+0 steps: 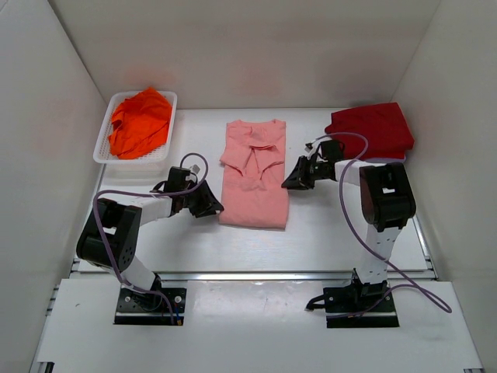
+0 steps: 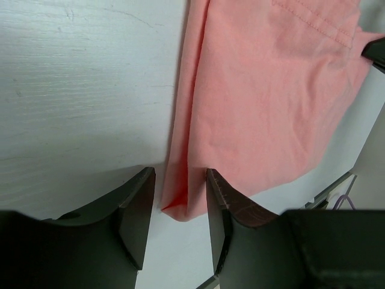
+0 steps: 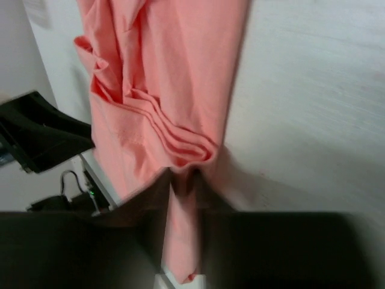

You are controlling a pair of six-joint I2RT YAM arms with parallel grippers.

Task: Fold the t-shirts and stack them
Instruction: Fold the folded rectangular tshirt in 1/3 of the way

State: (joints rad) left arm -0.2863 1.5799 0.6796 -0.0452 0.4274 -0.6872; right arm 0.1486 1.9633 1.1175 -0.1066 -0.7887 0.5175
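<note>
At centre frame on the desk (image 1: 326,225), the salmon-pink shirt (image 1: 254,175) lies sleeves-in, not yet halved. Left gripper (image 2: 180,180) jaws stand apart around its lower-left corner; right gripper (image 3: 183,177) jaws pinch its right edge. Dark red shirt (image 1: 373,128), upper right, looks folded; orange shirt (image 1: 140,122) lies crumpled in the basket (image 1: 105,153).

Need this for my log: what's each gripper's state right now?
Left gripper: open around a corner of the salmon-pink shirt.
Right gripper: shut on the salmon-pink shirt.

White table (image 1: 318,225), 3 items directly on it. Basket (image 1: 136,161) at far left corner. Pink shirt (image 1: 252,190) at centre, lying flat, upper part bunched. Red shirt (image 1: 373,128) folded, far right.
</note>
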